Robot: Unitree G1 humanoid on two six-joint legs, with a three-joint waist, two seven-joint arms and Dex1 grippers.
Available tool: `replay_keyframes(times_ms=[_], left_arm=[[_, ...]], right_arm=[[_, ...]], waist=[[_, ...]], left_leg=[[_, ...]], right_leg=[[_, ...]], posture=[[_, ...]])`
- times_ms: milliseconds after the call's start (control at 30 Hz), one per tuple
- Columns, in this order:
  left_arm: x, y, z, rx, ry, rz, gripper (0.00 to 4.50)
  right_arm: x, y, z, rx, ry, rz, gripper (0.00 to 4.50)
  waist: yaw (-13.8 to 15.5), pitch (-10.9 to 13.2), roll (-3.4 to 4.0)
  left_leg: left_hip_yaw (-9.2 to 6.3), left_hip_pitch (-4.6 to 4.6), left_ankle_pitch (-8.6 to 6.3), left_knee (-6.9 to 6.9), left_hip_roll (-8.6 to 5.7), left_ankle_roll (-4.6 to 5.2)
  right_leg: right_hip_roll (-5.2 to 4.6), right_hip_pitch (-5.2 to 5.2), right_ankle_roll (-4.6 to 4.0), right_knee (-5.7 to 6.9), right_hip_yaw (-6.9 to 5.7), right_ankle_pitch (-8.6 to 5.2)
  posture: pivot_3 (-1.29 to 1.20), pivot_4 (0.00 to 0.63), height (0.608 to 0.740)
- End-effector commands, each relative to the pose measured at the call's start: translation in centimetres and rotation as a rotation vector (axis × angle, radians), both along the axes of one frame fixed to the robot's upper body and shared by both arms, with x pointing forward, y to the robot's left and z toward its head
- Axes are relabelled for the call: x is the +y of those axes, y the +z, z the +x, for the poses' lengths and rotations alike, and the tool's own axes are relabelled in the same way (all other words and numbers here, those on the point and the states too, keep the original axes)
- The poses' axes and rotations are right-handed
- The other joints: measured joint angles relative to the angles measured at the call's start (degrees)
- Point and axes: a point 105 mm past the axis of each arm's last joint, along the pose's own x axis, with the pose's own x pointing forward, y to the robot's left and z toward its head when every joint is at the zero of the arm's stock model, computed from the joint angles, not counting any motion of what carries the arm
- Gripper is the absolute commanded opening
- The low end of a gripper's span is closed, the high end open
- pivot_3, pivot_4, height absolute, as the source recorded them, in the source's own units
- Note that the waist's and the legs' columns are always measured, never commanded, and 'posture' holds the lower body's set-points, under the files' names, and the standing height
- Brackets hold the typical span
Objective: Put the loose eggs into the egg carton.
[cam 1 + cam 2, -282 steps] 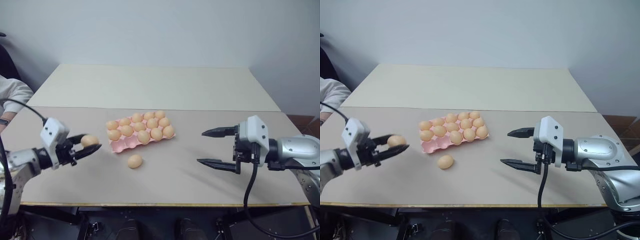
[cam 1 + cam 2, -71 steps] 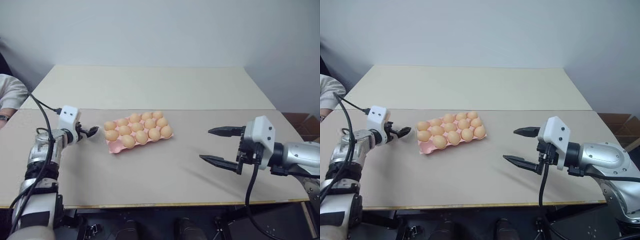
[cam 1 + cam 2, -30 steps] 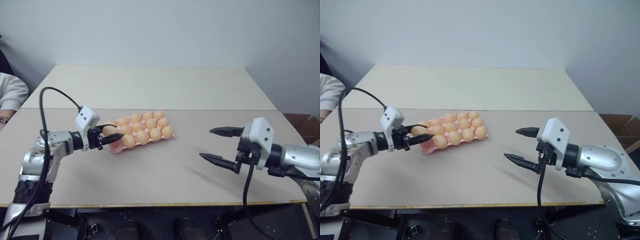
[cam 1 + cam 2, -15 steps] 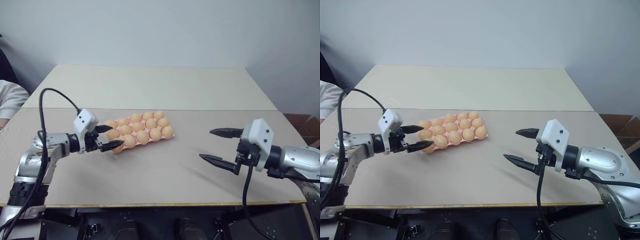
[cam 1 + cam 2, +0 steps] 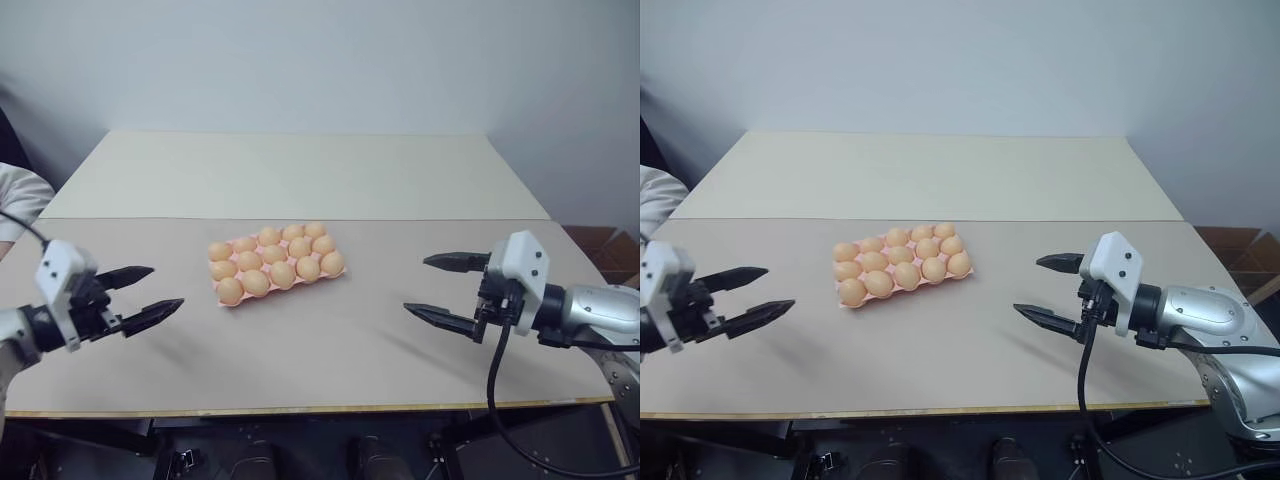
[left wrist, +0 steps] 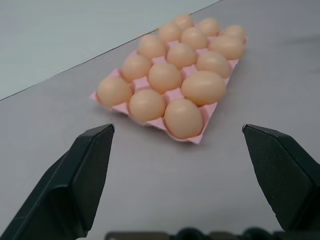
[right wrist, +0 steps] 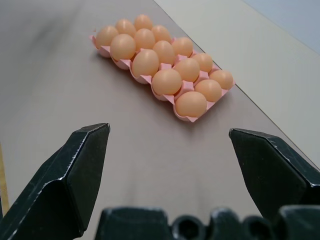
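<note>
Surface (image 5: 330,350): grey-beige top in front, with a paler cream section (image 5: 300,175) butted against its far edge; plain pale wall (image 5: 320,60) behind.

Right arm (image 5: 600,312): silver and white, reaching in from the right side. Right claw (image 5: 438,290) hangs above the surface, well apart from the carton, pointing toward the middle. Its two black fingers are spread wide with nothing between them.

Left claw (image 5: 146,291): on the left side, above the surface near the front edge, pointing toward the middle. Fingers spread wide, nothing between them. Clear gap between its tips and the carton.

Carton (image 5: 222,301): pink moulded tray, flat on the grey-beige surface slightly left of centre, set at a slant so its long side runs from near-left to far-right. Only the rim and thin strips between cups are visible.

Sleeve (image 5: 18,190): light cloth of a person at the far left edge, beside the surface.

Eggs (image 5: 283,274): tan-orange, fifteen counted, in three rows of five, one per cup, every cup filled. All sit upright-ish in the wells, neighbours close together. Both wrist views show the same full carton ahead of each claw's spread fingers.
</note>
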Motion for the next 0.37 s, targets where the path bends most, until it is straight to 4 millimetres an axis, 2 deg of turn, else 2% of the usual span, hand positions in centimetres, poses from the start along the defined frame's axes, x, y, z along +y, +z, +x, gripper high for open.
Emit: replay_keyframes(times_ms=[33, 167, 367], left_arm=[[-1.2, 1.6, -1.5, -0.066, -0.013, -0.001, 4.48], [-1.9, 1.5, -2.7, -0.057, -0.004, -0.042, 4.48], [-2.0, 1.6, -3.3, -0.040, 0.010, -0.080, 4.48]], right_arm=[[0.0, 1.2, 0.0, -0.051, 0.030, 0.022, 4.50], [-0.3, 1.3, 0.3, -0.049, 0.038, 0.015, 4.50], [-0.2, 1.3, 0.9, -0.054, 0.049, 0.008, 4.50]], waist=[[0.3, 0.0, -0.01], [0.5, 0.0, 0.00], [0.5, 0.0, 0.00]], left_leg=[[0.00, -0.01, 0.00, 0.00, 0.00, 0.00], [0.01, 0.00, 0.00, 0.00, 0.00, -0.01], [0.03, 0.06, 0.00, 0.00, 0.00, -0.01]], right_leg=[[0.00, 0.01, 0.00, -0.01, -0.01, 0.00], [0.02, -0.02, -0.01, -0.01, 0.02, 0.00], [0.03, 0.00, -0.01, 0.00, 0.05, -0.01]], posture=[[0.00, 0.150, 0.740], [0.00, 0.150, 0.740], [0.00, 0.150, 0.740]])
